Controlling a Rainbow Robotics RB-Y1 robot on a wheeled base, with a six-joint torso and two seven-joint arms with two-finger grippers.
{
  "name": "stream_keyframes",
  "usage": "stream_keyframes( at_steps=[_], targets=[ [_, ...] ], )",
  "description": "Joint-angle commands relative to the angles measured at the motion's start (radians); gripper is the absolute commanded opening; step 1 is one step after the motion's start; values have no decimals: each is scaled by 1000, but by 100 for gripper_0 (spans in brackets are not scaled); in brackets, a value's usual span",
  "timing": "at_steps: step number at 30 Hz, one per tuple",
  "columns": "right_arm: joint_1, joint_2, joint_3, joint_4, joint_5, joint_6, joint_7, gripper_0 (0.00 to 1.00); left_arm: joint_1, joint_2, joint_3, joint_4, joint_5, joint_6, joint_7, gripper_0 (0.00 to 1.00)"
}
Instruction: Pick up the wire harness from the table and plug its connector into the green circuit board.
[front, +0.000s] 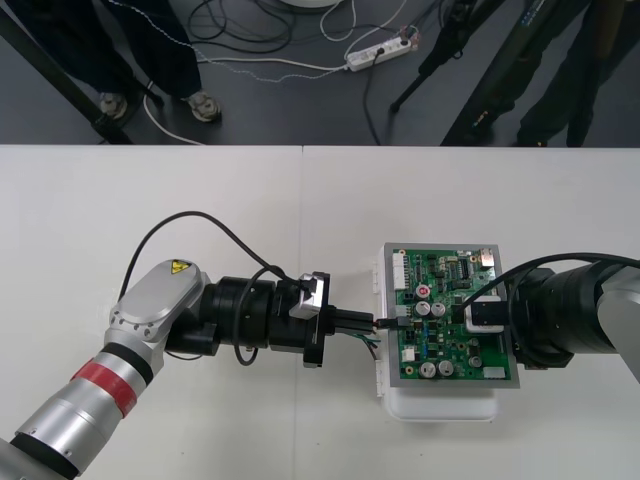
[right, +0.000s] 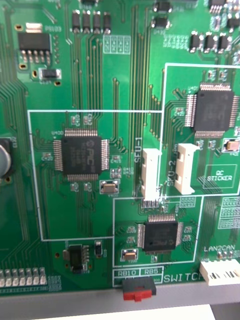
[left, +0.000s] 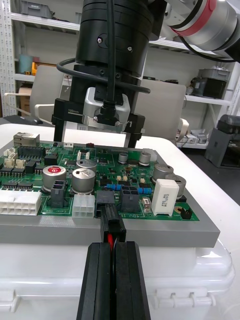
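The green circuit board (front: 450, 290) sits on its white base (front: 440, 405) right of the table's centre. My left gripper (front: 368, 323) reaches in from the left to the board's left edge. In the left wrist view its fingers (left: 95, 280) are shut just behind the harness's black plug (left: 112, 227), where red and black wires show. The plug's front end meets a black socket (left: 105, 197) at the board's (left: 30, 172) near edge; I cannot tell how deep it sits. Thin green wires (front: 373, 346) hang below the gripper. My right gripper (front: 482, 316) is just beyond the board's right edge, its fingers (left: 59, 131) standing wide apart.
White connectors (right: 150, 175) and chips show on the board (right: 100, 85) close under the right wrist camera. Tall capacitors (left: 82, 180) and a white multi-pin connector (left: 20, 202) stand near the plug. Bare table (front: 200, 200) lies left of and behind the board.
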Motion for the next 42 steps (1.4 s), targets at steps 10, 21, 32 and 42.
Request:
stream_keyframes(
  at_steps=[10, 21, 32, 42],
  targets=[
    [11, 19, 21, -38, -16, -4, -46, 100, -45, -32, -24, -8, 0, 37, 12, 0],
    [11, 19, 22, -38, -10, -4, -45, 100, -56, -44, -24, -8, 0, 38, 4, 0],
    [11, 11, 22, -38, -10, -4, -46, 100, -77, -46, -46, -8, 0, 37, -18, 0],
    [11, 9, 22, -40, -8, -4, -46, 100, -81, -46, -63, -8, 0, 34, -36, 0]
  ],
)
